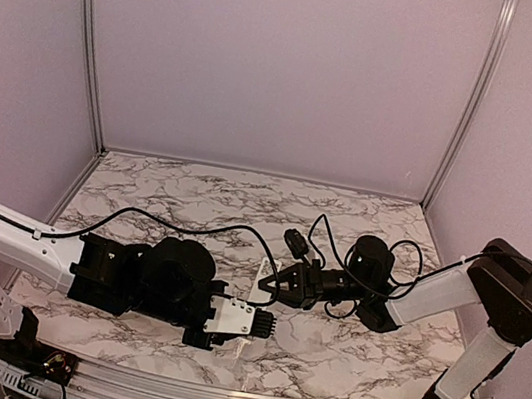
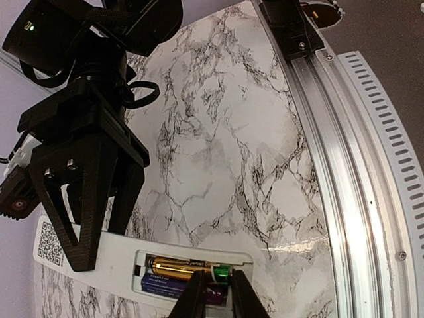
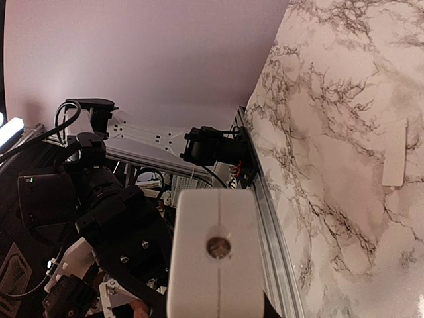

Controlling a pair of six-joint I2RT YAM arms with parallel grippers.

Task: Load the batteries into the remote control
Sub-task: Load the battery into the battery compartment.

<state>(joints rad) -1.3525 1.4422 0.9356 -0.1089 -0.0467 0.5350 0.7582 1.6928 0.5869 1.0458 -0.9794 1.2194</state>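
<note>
I hold the remote control [image 2: 122, 257] by one end in the right gripper [image 2: 98, 242], compartment up. Both batteries [image 2: 177, 267] lie inside, along its length. The left gripper [image 2: 212, 291], jaws nearly closed and empty, sits at their near end.

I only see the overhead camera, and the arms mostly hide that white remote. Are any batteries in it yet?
Observer: Yes. The left wrist camera shows the golden battery and the dark battery lying side by side in the remote control's open compartment.
Operator: Who holds it?
Observer: The right gripper clamps it, one finger on each side.
Operator: And the lid?
Observer: A small white panel, probably it, lies flat on the table in the right wrist view.
</note>
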